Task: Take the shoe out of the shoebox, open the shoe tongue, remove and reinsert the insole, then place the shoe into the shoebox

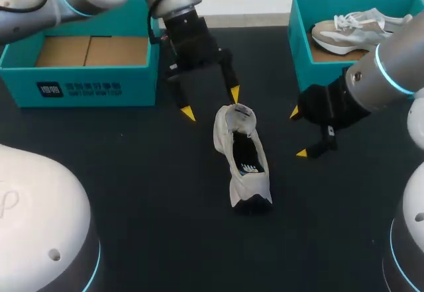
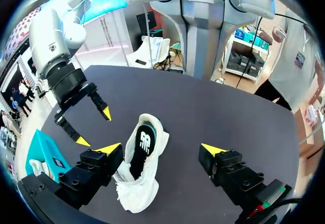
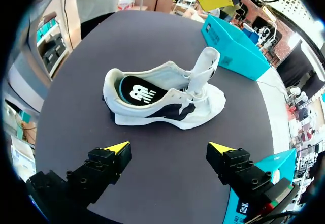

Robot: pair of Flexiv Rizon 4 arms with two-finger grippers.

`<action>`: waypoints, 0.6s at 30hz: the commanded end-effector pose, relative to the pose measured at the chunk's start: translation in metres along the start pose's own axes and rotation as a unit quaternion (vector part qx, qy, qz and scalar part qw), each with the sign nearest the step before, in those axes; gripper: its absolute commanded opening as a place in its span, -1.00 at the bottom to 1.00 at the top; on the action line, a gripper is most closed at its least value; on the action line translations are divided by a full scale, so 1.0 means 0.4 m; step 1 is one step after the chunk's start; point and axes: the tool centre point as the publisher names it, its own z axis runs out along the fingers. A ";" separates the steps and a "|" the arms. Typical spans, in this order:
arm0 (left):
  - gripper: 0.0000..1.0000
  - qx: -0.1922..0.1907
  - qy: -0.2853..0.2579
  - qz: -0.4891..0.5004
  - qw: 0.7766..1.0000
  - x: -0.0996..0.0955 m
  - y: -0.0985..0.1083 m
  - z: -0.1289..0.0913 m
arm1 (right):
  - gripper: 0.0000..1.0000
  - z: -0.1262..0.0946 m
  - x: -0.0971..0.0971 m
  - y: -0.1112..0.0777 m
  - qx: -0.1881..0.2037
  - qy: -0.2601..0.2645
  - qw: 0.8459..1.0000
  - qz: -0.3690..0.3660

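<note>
A white low-cut fabric sneaker with dark side panels (image 1: 242,156) lay on its sole near the middle of a matte black tabletop (image 1: 132,193), heel toward 6 o'clock in the head view. Its padded white tongue (image 3: 203,69) was seen standing upright, and the black insole with a white logo (image 3: 137,93) was seen lying inside, not yet lifted.

The left gripper (image 1: 211,104) was held at the shoe's 12 o'clock with fingers spread wide and nothing between them. One yellow tip appeared to sit just beside the tongue, though contact could not be confirmed. The right gripper (image 1: 298,133) was held at the shoe's 3 o'clock, also parted and empty.

Removal of the insole was judged to be the step in hand. It would be best done with the shoe pinned by one gripper at the toe while the insole's heel edge was pinched by the other and peeled upward slowly, so the light shoe was not dragged.

The dark surface looked smooth, so sliding was thought likely. An open teal cardboard shoebox with a bare brown floor (image 1: 79,87) stood at 10 o'clock. A second teal shoebox (image 1: 298,40) holding a beige sneaker (image 1: 351,30) stood at 2 o'clock, near the right arm.
</note>
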 end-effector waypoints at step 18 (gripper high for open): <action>0.54 -0.044 0.077 0.033 0.996 -0.015 0.012 0.002 | 1.00 -0.290 -0.034 -0.053 0.047 0.048 0.998 -0.004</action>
